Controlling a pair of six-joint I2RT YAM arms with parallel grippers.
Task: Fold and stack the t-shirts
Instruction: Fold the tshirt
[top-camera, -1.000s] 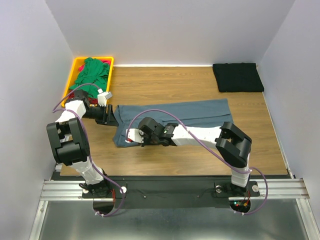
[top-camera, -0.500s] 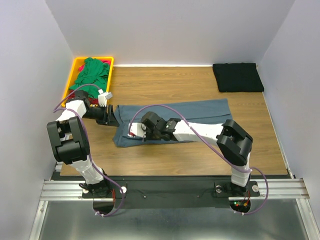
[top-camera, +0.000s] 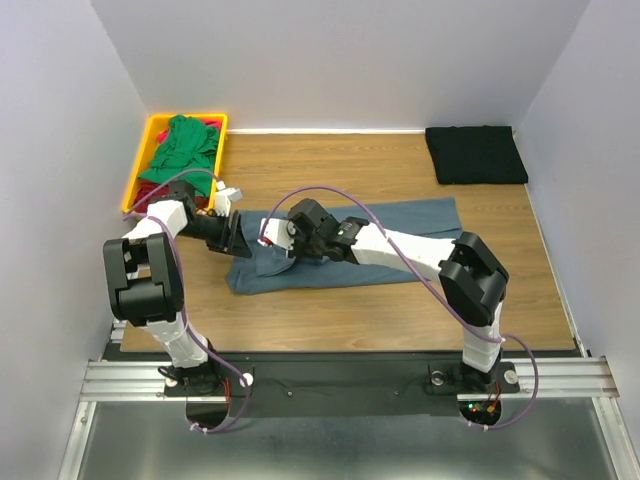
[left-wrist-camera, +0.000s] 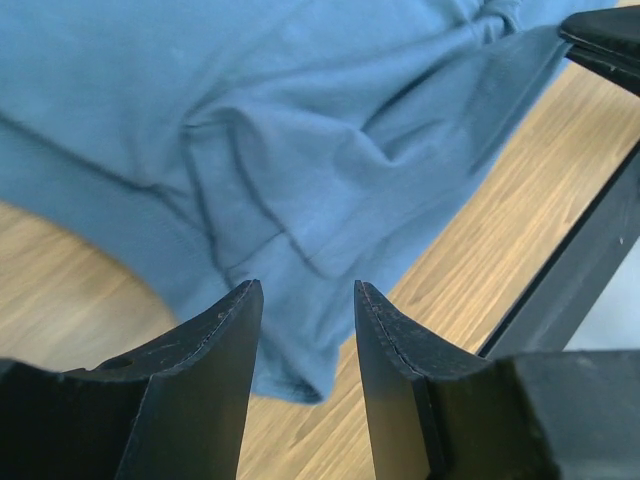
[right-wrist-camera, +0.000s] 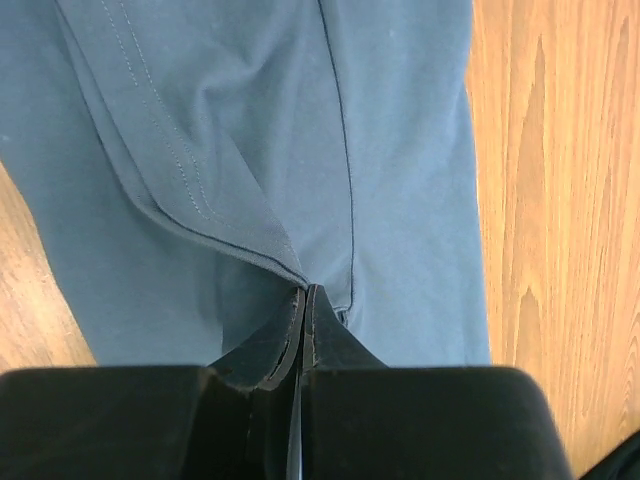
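The slate blue-grey t-shirt (top-camera: 370, 245) lies stretched across the middle of the wooden table. My right gripper (top-camera: 272, 250) is at its left end, shut on a fold of the fabric (right-wrist-camera: 303, 290). The cloth is bunched there. My left gripper (top-camera: 243, 240) is just left of it, open and empty, with the shirt's edge (left-wrist-camera: 300, 150) below its jaws (left-wrist-camera: 305, 300). The black t-shirt (top-camera: 476, 154) lies folded at the back right. The green t-shirt (top-camera: 183, 148) lies crumpled on the red one (top-camera: 211, 123) in the tray.
The yellow plastic tray (top-camera: 150, 133) stands at the back left corner, close to the left arm. White walls enclose the table on the left, back and right. The arm bases are on a rail at the near edge.
My right gripper has moved away from the near edge, lifting a fold of the shirt with it, while the shirt's left end still lies where it was. My left gripper has moved right, toward the shirt.
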